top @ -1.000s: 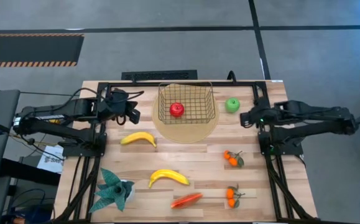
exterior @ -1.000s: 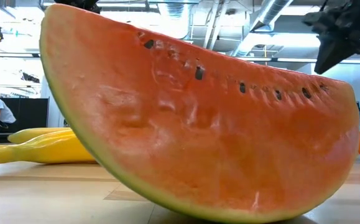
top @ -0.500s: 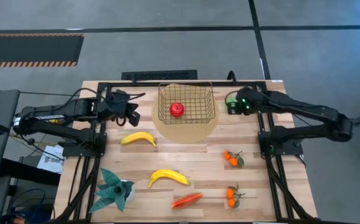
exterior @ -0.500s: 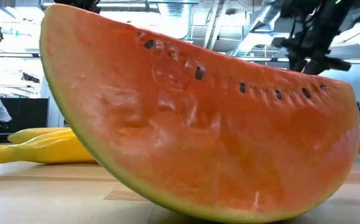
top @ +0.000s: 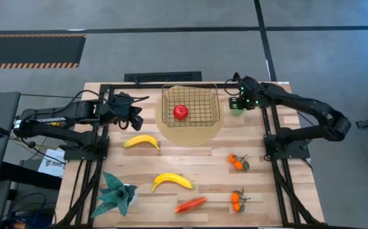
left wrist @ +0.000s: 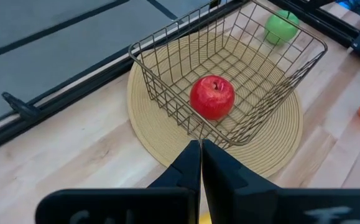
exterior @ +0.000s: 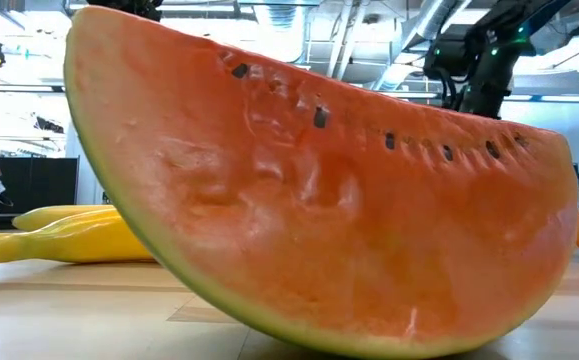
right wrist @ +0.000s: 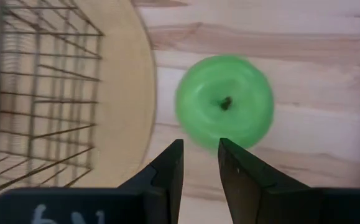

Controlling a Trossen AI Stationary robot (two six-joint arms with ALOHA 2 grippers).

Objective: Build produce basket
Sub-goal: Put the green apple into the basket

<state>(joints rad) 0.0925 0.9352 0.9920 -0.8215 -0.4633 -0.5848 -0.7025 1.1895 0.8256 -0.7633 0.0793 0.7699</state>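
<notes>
High view: basket (top: 190, 105) sits on a round tan mat (top: 190, 132) at the table's far middle; red apple (top: 181, 112) inside it; right gripper (top: 239, 102) over the green apple (top: 236, 107), just right of the basket; left gripper (top: 135, 114) waits left of the basket; two bananas (top: 142, 141) (top: 172, 181), tangerine clusters (top: 238, 161) (top: 237, 200), a watermelon slice (top: 190, 204) and a teal plant (top: 116, 194) lie on the near half.

Low view: a watermelon slice (exterior: 319, 190) fills the frame; yellow banana behind it at left.

Left wrist view: left gripper (left wrist: 201, 147) fingers pressed together, holding nothing; basket (left wrist: 229, 81) with red apple (left wrist: 212, 97) ahead.

Right wrist view: right gripper (right wrist: 199, 151) fingers slightly parted, empty, above the green apple (right wrist: 224, 102); apple rests on bare wood beside the mat (right wrist: 127, 93).
</notes>
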